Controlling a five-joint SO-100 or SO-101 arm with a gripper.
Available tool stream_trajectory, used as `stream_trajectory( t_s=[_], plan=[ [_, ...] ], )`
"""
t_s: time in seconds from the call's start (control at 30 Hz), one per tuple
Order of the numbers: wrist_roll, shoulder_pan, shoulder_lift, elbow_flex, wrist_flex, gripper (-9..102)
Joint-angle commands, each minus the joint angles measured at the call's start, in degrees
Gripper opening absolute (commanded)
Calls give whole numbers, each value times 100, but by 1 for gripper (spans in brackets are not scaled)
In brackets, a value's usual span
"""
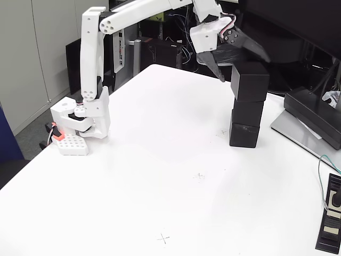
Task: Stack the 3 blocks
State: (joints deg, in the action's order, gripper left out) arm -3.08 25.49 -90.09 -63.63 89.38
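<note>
Gripper: the gripper (242,63) sits at the top of the stack in the fixed view, dark fingers spread either side of the top block (250,81). Looks like it's opened up wide, one finger down the block's left side, the other sticking out past the top right. Honestly can't tell if the left finger is touching.
Desk: big white desk (160,176), a few tiny pencil crosses on it, pretty bare in the middle.
Arm: white arm (93,58) going up from its base at the left edge of the desk, then reaching across to the right.
Blocks: all three black cubes piled in one column right of center. Bottom block (244,135) on the desk, middle block (248,112) on top of it, top one looks shifted and twisted a bit, so the tower's kinda crooked.
Label thing: flat black device (330,220) at the right edge, well apart from the stack.
</note>
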Motion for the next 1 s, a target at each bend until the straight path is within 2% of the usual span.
stream_trajectory(
  t_s=[0.0,0.3,0.8,0.97],
  plan=[
    [-53,-53,-501,387,26,43],
    [-44,-475,-1670,861,132,41],
    [26,-2435,-2856,817,132,0],
    [-18,-2725,-3120,800,132,-1]
  ],
)
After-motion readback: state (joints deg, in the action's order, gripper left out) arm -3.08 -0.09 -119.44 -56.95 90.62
